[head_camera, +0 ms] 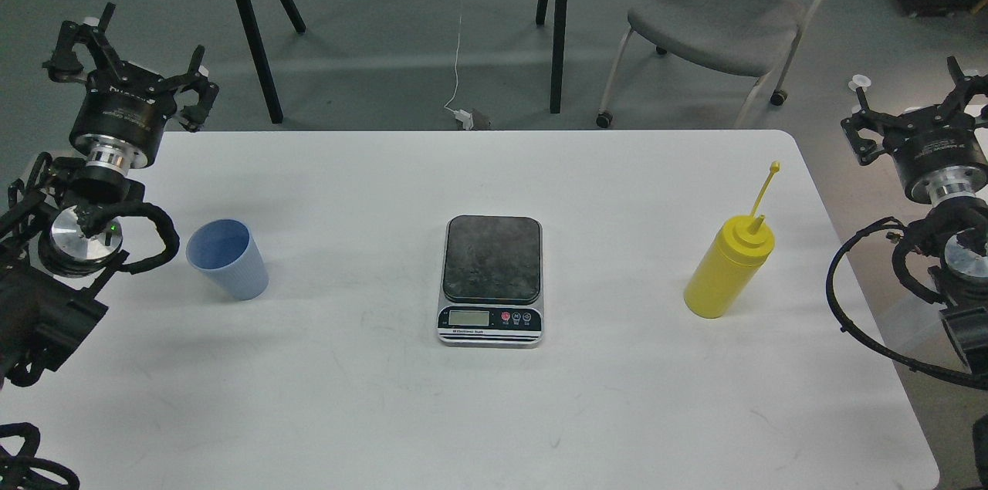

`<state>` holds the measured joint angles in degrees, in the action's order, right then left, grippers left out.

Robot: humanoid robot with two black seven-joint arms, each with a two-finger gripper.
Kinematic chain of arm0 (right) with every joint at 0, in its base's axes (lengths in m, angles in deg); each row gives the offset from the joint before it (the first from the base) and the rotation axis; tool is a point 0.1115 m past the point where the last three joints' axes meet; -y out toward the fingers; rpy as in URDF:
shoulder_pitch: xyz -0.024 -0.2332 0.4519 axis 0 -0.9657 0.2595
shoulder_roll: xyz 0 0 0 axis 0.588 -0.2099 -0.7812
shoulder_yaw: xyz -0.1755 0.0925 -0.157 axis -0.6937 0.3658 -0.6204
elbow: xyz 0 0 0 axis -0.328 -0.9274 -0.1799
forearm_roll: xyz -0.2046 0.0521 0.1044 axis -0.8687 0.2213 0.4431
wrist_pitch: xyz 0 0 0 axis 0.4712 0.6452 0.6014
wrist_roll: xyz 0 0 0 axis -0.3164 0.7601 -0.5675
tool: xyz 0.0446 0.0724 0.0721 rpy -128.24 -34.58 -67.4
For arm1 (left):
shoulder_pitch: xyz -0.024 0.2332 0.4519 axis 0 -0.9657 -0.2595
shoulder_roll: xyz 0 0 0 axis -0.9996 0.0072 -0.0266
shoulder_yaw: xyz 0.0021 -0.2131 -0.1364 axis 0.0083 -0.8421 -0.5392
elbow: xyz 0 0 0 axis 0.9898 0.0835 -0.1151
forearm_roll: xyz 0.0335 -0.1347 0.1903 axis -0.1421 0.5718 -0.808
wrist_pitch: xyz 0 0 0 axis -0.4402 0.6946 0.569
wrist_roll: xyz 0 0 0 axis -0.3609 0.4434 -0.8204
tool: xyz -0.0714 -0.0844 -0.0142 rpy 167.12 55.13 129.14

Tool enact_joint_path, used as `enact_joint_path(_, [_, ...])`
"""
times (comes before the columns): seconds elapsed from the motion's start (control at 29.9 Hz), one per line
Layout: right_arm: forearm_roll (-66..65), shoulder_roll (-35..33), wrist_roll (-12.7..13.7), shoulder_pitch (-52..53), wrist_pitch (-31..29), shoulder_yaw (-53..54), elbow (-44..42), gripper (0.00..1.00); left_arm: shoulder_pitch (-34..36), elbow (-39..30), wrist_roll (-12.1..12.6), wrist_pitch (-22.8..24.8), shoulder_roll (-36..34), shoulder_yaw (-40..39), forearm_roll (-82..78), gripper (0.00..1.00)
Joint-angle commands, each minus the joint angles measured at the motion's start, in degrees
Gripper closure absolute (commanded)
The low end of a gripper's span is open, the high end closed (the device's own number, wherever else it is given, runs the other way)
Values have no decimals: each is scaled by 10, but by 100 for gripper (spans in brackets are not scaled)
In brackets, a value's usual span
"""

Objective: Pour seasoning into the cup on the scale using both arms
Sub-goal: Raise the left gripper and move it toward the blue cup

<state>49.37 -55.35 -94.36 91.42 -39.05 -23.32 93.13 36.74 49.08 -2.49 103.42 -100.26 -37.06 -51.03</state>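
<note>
The scale (492,278) lies flat in the middle of the white table (478,413), its dark platform bare. A light blue ribbed cup (227,258) stands upright on the table to the left. On the right stands the yellow seasoning bottle (729,268), upright, its thin tethered cap sticking up beside the nozzle. My left gripper (131,50) hovers over the table's far left corner, well behind the cup, fingers spread and empty. My right gripper (918,100) hangs off the table's right edge, beyond the bottle, fingers spread and holding nothing.
A grey chair (718,11) and black table legs (255,35) stand on the floor behind the table. A white cable (459,65) runs down to a plug on the floor. Bare table surface lies between cup, scale and bottle.
</note>
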Motion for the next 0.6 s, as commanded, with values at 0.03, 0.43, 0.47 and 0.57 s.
enact_joint_path(0.03, [0,-1,-3,-7,0,3,17,1,0,0,-2,0,0,2,0,0])
enact_joint_path(0.43, [0,-35,-6,-48,0,6,90,1,1,-114,17,0,-98,31,-114,1])
enact_joint_path(0.47, [0,-35,-6,-54,0,6,95,1,1,-137,15,0,-117,31,-148,1])
enact_joint_path(0.57, [0,-35,-6,-67,0,6,104,1,1,-183,14,0,-163,31,-267,1])
